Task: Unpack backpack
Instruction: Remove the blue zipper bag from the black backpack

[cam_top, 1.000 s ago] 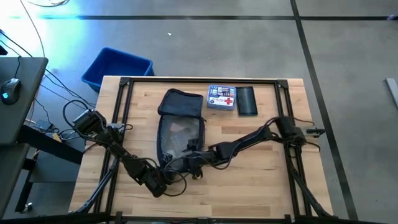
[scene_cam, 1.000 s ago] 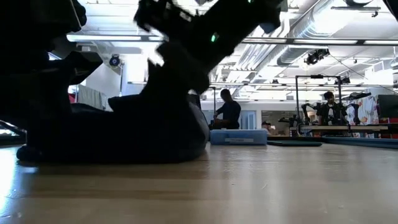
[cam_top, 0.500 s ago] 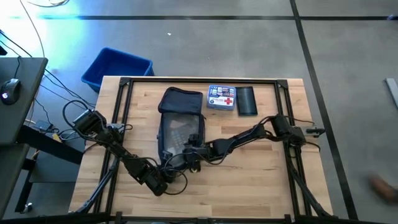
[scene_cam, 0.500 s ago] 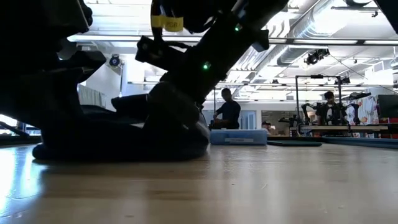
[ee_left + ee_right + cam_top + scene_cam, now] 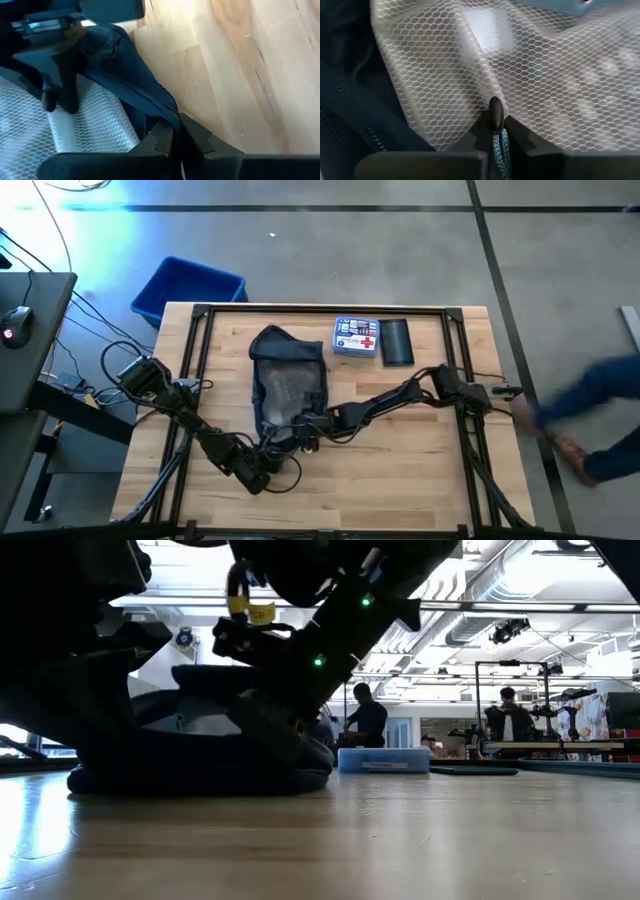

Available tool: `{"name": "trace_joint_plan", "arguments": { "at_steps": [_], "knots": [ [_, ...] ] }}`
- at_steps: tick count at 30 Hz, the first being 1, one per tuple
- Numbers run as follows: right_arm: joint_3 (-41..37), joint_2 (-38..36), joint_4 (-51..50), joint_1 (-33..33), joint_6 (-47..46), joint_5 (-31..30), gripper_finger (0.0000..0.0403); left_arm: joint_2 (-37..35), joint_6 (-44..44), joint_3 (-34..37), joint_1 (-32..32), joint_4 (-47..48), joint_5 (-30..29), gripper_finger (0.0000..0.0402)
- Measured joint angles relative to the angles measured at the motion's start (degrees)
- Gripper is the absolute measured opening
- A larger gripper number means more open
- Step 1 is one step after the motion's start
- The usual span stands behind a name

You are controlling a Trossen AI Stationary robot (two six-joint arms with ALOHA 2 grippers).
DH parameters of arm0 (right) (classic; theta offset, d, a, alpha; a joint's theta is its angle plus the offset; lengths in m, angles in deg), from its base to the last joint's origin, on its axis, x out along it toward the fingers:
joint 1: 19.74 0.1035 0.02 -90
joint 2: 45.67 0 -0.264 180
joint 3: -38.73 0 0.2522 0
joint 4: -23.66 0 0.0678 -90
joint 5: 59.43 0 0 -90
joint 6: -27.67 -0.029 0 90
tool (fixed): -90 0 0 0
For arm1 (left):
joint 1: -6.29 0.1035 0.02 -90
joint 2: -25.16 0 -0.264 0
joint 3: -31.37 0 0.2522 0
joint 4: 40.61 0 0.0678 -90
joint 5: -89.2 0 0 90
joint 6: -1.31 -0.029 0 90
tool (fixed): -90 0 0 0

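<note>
Over the last second the right gripper (image 5: 312, 423) has been lowered to the backpack (image 5: 290, 385), fingers only now pinched narrow on a zipper pull (image 5: 496, 112) with a teal cord, and the opening is no wider yet. The left gripper (image 5: 176, 137) is clamped narrow on the navy edge at the near end. The backpack lies flat mid-table, dark and oval, its far flap folded up.

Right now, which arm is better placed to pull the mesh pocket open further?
The right. The right gripper is shut on the zipper pull cord at the mesh pocket. The left gripper only pinches the backpack edge, anchoring it.
</note>
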Motion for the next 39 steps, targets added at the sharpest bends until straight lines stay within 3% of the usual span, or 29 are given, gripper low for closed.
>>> {"name": "trace_joint_plan", "arguments": {
  "at_steps": [9, 18, 26, 35, 39],
  "knots": [
    [5.84, -2.57, -2.90, 1.74, 0.50, -11.09, 0.0000, 0.00, 0.09, -0.07, -0.13, -0.37, 0.14, 0.0000],
    [6.29, -8.58, -1.89, 1.56, -1.66, -15.19, 0.0001, -0.09, 0.05, -0.10, -0.28, -0.48, 1.69, 0.0000],
    [6.38, -12.51, -0.59, 1.53, -0.23, -15.95, 0.0001, -0.07, 0.01, -0.09, -0.22, -1.36, 1.76, 0.0000],
    [6.49, -21.98, 1.08, 1.98, 6.21, -16.13, 0.0000, -0.04, 0.11, -0.04, -0.13, -1.13, 1.32, 0.0000],
    [6.49, -26.43, 0.08, 3.73, 10.29, -16.49, 0.0000, -0.04, 5.40, -0.04, 0.63, 2.06, -1.84, 0.0000]
  ]
}}
